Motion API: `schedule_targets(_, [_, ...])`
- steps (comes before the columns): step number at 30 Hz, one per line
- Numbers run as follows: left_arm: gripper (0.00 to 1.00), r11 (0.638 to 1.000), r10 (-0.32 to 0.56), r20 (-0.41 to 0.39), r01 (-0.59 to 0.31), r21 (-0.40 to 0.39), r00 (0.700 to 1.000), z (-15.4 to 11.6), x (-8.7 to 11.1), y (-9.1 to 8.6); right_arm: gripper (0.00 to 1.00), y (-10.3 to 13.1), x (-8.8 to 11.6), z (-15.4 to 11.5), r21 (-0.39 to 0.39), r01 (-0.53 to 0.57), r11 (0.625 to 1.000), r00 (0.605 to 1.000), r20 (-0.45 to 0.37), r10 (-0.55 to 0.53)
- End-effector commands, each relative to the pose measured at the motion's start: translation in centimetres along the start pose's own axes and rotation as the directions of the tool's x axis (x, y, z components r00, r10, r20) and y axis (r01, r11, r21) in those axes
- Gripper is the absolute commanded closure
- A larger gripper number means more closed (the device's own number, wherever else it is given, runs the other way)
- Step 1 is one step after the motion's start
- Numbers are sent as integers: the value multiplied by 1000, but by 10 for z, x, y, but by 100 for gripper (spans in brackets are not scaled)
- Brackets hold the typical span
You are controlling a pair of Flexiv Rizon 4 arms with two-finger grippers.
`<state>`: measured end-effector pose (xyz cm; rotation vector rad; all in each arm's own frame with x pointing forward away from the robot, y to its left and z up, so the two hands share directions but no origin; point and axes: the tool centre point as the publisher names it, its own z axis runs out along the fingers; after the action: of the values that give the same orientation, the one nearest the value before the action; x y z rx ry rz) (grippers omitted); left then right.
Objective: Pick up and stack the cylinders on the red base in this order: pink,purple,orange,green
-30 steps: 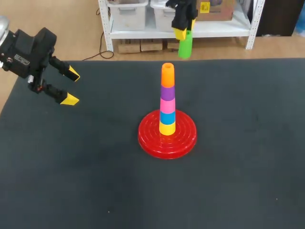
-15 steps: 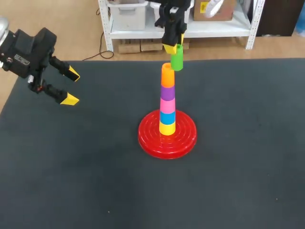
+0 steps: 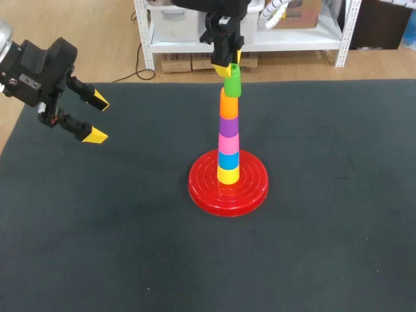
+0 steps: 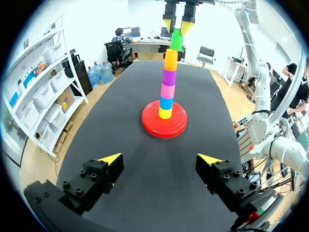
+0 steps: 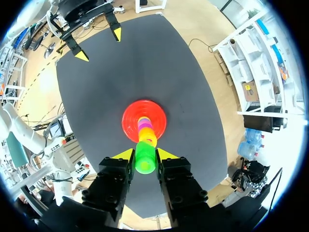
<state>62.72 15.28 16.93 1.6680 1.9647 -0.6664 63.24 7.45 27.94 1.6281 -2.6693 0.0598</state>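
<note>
right gripper is clamped on the green cylinder, one finger on each side of it, coming in from above at the table's middle, a bit toward the far edge

green is directly over the orange cylinder, which tops the stack on the red base. order going up is yellow cylinder, blue cylinder, pink cylinder, purple cylinder, orange

key relation: green's lower rim is at orange's top. head view shows green's long axis tilted off the stack's vertical, its top leaning toward the table's right edge and its bottom roughly on centre. can't tell if the rims are touching or just apart

in the left wrist view green looks nearly in line with the column, so I judge the offset small

next move, as I read it: square green to vertical, then go straight down. dropping it tilted risks it catching on orange's rim or nudging the column

left gripper has its fingers wide apart and empty, near the table's far left corner, well apart from the stack. right arm is the one in position
</note>
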Motion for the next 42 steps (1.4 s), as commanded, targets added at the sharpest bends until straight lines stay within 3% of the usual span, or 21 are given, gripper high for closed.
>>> schedule_targets(1, [0,1000,2,2,-2,-1,1000,0,1,0,100,-6,-5,1,-5,-4,1000,1000,-4,4])
schedule_targets(11, [0,1000,2,2,-2,-1,1000,0,1,0,100,-11,-12,4,-5,-6,1000,1000,-7,6])
schedule_targets(27, [0,1000,2,2,-2,-1,1000,0,1,0,100,-8,-6,21,-68,-26,997,1000,-2,26])
schedule_targets(35, [0,1000,2,2,-2,-1,1000,0,1,0,100,-8,-6,11,-47,-29,998,997,66,32])
schedule_targets(36, [0,1000,2,2,-2,-1,1000,0,1,0,76,-9,-6,7,-42,-46,998,994,102,50])
schedule_targets(37, [0,1000,2,2,-2,-1,1000,0,1,0,43,-11,-5,3,-49,-61,997,990,127,67])
schedule_targets(38, [0,1000,2,2,-2,-1,1000,0,1,0,0,-10,-5,1,-50,-44,998,991,120,50])
schedule_targets(42, [0,1000,2,2,-2,-1,1000,0,1,0,0,-10,-5,1,-50,-44,998,991,120,50])
